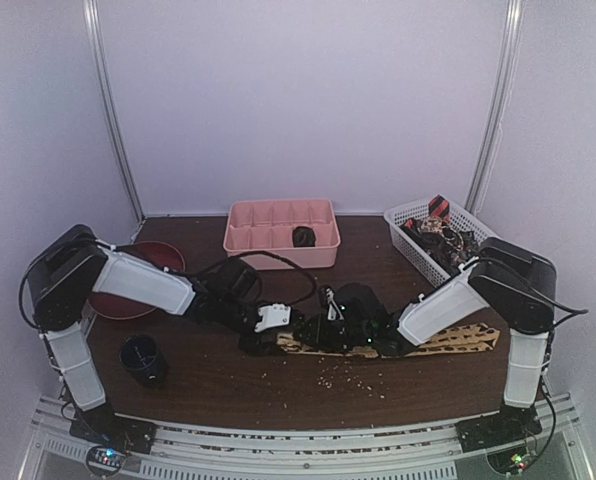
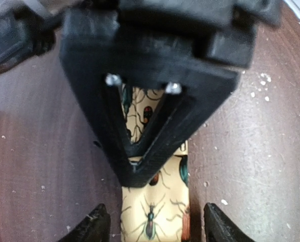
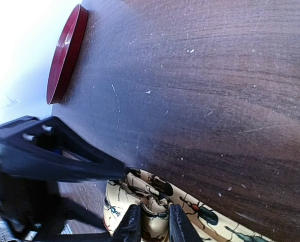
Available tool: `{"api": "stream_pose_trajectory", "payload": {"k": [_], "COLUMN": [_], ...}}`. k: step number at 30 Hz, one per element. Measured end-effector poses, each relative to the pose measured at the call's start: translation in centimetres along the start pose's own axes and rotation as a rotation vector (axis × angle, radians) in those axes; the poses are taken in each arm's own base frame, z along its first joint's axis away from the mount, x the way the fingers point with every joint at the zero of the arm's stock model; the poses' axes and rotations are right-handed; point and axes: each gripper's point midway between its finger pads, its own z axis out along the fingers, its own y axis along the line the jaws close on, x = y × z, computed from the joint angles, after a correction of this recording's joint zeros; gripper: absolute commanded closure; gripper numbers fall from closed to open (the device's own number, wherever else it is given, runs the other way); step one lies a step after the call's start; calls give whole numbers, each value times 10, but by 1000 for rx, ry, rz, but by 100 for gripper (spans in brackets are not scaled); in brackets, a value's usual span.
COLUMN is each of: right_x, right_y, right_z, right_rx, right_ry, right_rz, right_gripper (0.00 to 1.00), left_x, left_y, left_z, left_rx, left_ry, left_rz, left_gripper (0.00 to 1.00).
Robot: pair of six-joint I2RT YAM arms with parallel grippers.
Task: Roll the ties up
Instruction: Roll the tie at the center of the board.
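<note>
Left gripper (image 2: 157, 224): I am keeping it released, fingers straddling the tan tie (image 2: 152, 212).
Right gripper (image 3: 153, 224): I am pinching the tan tie's bunched end.
Tan tie: one, lying along the desk (image 1: 208, 385) near its front edge.
Open room: bare desk toward the pink tray (image 1: 278, 206).
Count: one dark roll (image 1: 303, 237) in the tray.
</note>
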Motion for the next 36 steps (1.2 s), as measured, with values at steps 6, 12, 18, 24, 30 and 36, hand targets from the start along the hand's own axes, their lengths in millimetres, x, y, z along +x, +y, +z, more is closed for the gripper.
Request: {"api": "stream_pose_trajectory", "payload": {"k": [6, 12, 18, 24, 30, 36], "right_x": [-1, -1, -1, -2, -2, -4], "right_y": [-1, -2, -3, -4, -4, -3], "right_z": [0, 0, 0, 0, 0, 0], "right_rx": [6, 9, 14, 18, 20, 27], "right_ry": [-4, -7, -9, -11, -14, -18], "right_rz": [-7, -7, -14, -23, -25, -30], "right_gripper": [80, 80, 80, 80, 80, 80], "left_x": [-20, -28, -22, -38, -29, -33], "left_y": [15, 72, 90, 97, 87, 67], "left_z": [-36, -69, -115, -152, -170, -129], "left_rx": [-128, -290, -405, -426, -378, -192], "left_ry": [-39, -62, -154, -285, -431, -447], "left_rz": [-77, -361, -581, -716, -920, -1048], "left_gripper": [2, 2, 63, 100, 100, 100]}}
